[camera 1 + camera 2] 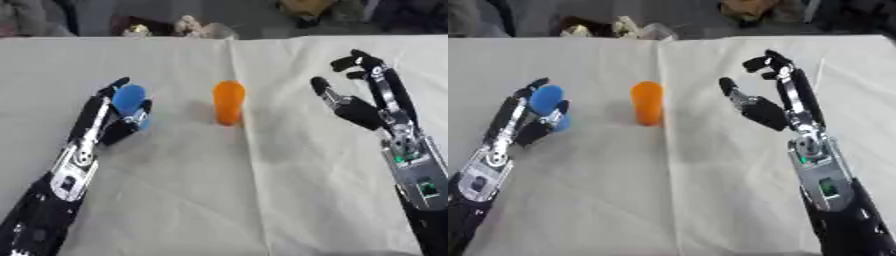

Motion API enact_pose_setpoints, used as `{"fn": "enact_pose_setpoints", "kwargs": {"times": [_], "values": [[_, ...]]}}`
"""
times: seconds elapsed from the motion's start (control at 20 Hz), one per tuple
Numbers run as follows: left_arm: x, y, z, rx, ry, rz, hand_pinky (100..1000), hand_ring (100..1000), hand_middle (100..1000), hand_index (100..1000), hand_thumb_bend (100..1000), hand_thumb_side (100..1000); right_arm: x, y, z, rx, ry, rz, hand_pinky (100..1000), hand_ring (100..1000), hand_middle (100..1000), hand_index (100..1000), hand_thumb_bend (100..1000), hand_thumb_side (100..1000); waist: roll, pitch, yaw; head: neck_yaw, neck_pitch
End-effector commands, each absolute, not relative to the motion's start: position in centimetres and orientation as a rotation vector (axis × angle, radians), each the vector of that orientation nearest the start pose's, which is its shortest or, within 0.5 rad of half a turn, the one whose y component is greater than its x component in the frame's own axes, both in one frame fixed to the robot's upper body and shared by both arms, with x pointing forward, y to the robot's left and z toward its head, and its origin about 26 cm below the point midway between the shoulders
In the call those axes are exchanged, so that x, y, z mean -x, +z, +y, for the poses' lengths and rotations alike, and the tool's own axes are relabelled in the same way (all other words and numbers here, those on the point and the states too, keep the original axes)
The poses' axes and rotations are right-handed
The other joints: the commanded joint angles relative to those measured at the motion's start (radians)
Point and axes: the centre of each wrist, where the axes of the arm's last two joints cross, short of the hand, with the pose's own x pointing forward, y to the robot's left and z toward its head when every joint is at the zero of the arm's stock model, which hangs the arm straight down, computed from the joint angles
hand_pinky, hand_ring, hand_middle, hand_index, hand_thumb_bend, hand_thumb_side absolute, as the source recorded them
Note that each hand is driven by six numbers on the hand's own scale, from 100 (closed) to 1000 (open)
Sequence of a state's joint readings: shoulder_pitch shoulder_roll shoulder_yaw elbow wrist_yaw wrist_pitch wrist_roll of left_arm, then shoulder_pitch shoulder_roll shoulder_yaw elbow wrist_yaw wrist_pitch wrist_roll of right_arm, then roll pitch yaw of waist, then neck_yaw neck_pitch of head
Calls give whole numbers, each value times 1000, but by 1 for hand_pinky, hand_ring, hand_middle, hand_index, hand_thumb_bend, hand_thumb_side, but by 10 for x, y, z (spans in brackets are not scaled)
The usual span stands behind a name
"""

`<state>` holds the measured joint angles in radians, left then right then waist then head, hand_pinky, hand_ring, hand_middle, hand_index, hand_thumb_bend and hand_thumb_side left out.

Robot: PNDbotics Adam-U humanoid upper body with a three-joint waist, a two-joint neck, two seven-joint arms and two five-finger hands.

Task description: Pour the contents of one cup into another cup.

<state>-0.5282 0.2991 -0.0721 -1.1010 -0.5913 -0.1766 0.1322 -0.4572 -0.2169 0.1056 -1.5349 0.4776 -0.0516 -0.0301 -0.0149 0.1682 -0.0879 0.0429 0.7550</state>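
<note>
A blue cup (131, 102) sits in my left hand (109, 120) at the left of the table, my fingers and thumb curled round it. An orange cup (228, 102) stands upright on the white cloth near the middle, apart from both hands. My right hand (363, 107) hovers to the right of the orange cup, open, with its thumb pointing toward the cup and its fingers raised. What the cups hold cannot be seen.
A white cloth (245, 190) with a fold line down the middle covers the table. Small objects (188, 26) lie beyond the table's far edge. The cloth in front of the cups is bare.
</note>
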Motion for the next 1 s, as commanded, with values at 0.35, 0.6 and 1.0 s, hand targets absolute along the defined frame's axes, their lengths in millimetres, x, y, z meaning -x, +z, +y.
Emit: {"fn": "enact_pose_setpoints", "kwargs": {"times": [0.35, 0.6, 1.0], "values": [[-406, 47, 280, -634, -878, -1688, 410, 536, 513, 937, 148, 723, -376, 133, -220, 518, 669, -2024, 779, 983, 636, 726, 462, 615, 2, -11, -3, 1, -4], [-405, 48, 280, -587, -901, -1662, 291, 420, 427, 931, 100, 622, -376, 132, -220, 519, 668, -2024, 778, 981, 637, 726, 456, 614, 1, -13, -3, 0, -6], [-404, 53, 280, -535, -801, -1717, 141, 283, 318, 920, 100, 368, -376, 133, -220, 525, 655, -2025, 774, 978, 634, 725, 433, 625, -1, -16, -1, -1, -8]]}}
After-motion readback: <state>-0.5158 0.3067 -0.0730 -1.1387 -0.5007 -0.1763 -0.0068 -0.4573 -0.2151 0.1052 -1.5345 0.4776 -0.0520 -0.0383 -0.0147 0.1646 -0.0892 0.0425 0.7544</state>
